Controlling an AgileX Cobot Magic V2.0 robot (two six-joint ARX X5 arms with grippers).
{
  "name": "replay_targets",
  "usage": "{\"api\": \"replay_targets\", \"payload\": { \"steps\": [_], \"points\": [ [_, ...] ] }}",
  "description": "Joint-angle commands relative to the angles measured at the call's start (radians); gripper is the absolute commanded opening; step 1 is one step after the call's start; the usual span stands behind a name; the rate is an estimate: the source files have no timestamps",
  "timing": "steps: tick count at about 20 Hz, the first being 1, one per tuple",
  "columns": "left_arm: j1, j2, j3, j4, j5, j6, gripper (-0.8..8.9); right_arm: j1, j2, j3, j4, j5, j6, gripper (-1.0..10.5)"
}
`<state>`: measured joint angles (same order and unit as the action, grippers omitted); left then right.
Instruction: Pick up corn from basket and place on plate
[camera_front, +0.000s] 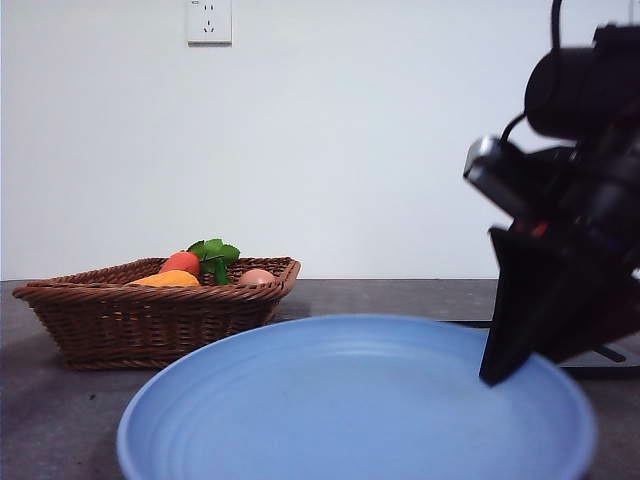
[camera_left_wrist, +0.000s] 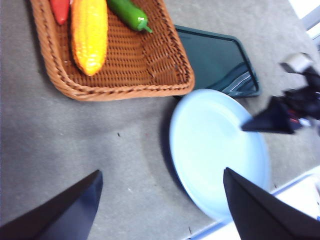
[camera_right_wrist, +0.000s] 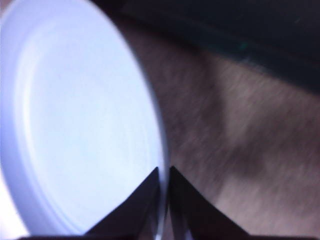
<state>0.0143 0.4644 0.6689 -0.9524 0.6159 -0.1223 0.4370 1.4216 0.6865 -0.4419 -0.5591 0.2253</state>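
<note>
The corn (camera_left_wrist: 89, 35), a glossy orange-yellow cob, lies in the brown wicker basket (camera_left_wrist: 142, 65). From the front only its top (camera_front: 168, 279) shows over the basket's rim (camera_front: 150, 320). The light-blue plate (camera_front: 350, 400) sits near the camera, beside the basket, with nothing on it. My right gripper (camera_right_wrist: 164, 168) is shut on the plate's rim (camera_right_wrist: 85, 125), one jaw on each side of the edge; it comes down at the right in the front view (camera_front: 497, 372). My left gripper (camera_left_wrist: 161, 171) hangs high over the table, open and holding nothing.
A red-orange carrot with green leaves (camera_front: 190, 260) and a pale round piece (camera_front: 257, 276) share the basket, along with a green pepper (camera_left_wrist: 127, 12). A flat black tray (camera_left_wrist: 215, 60) lies behind the plate. A wall socket (camera_front: 209, 20) is on the back wall.
</note>
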Motion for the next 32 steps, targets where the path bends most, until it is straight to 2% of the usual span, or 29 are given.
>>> {"api": "replay_targets", "payload": {
  "steps": [1,6,13,17,21,26,32],
  "points": [
    [-0.002,0.055,0.060,0.029,-0.013,-0.002,3.90,0.007,-0.074,0.014,-0.056,-0.021,-0.009,0.0],
    [-0.016,0.253,0.146,0.142,-0.025,-0.002,3.89,0.006,-0.315,0.015,-0.207,-0.019,-0.010,0.0],
    [-0.204,0.600,0.282,0.268,-0.308,0.006,3.89,0.004,-0.557,0.021,-0.247,-0.016,0.055,0.0],
    [-0.306,0.802,0.340,0.359,-0.462,0.012,3.89,0.004,-0.596,0.058,-0.282,-0.009,0.055,0.0],
    [-0.359,1.017,0.432,0.402,-0.565,0.045,3.89,0.004,-0.608,0.099,-0.298,0.014,0.055,0.0],
    [-0.387,1.253,0.578,0.399,-0.629,0.088,3.89,0.004,-0.608,0.112,-0.301,0.023,0.055,0.0],
    [-0.397,1.356,0.615,0.400,-0.664,0.088,3.89,0.004,-0.608,0.112,-0.299,0.071,0.055,0.0]
  ]
}}
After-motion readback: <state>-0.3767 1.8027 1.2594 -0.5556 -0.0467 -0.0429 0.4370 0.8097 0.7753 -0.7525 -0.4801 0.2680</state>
